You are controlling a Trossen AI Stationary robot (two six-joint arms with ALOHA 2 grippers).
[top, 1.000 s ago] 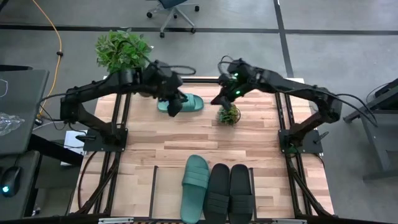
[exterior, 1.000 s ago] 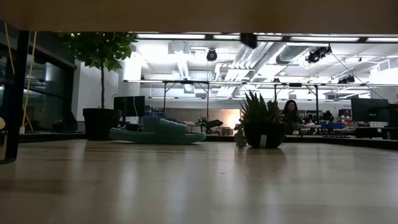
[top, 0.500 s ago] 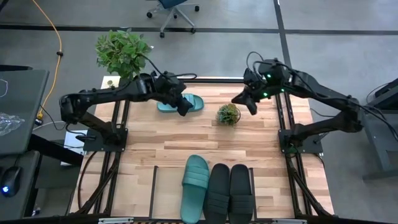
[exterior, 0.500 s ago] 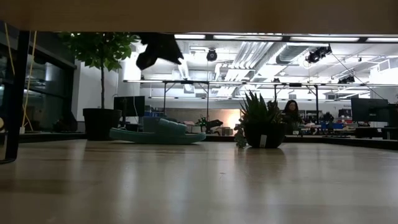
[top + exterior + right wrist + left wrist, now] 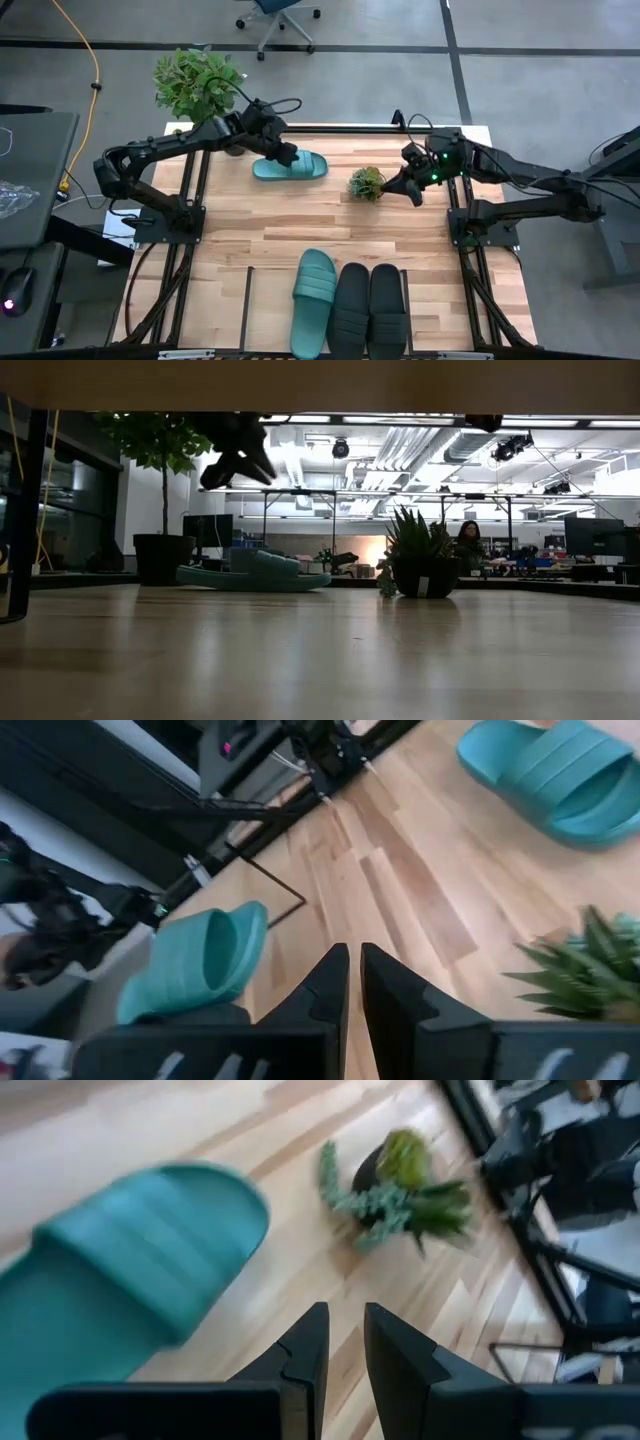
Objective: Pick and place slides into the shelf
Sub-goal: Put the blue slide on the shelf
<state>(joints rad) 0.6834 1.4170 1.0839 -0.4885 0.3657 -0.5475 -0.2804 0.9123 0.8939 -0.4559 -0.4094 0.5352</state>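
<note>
A teal slide [image 5: 305, 166] lies sole-down at the far side of the table, also seen in the low view [image 5: 255, 573] and the left wrist view [image 5: 130, 1270]. My left gripper [image 5: 283, 155] hangs above it [image 5: 235, 455], clear of it, with its fingers [image 5: 343, 1330] slightly open and nothing between them. My right gripper [image 5: 412, 192] is shut and empty [image 5: 354, 970], and stands right of a small potted plant [image 5: 367, 183]. One teal slide [image 5: 315, 288] and two black slides [image 5: 350, 308] [image 5: 387, 308] lie side by side in the shelf [image 5: 270, 300] at the near edge.
The small potted plant [image 5: 420, 560] stands on the table between the two grippers. A big leafy plant [image 5: 195, 80] stands beyond the far left corner. Black frame rods [image 5: 455, 215] run along the table's sides. Bare wood [image 5: 300, 220] lies between the far slide and the shelf.
My left gripper has come down toward the far teal slide, rolling about its own line as it sank. My right gripper has drawn back from the table's middle, past the small plant, toward the right edge and slightly nearer. No slide has moved.
</note>
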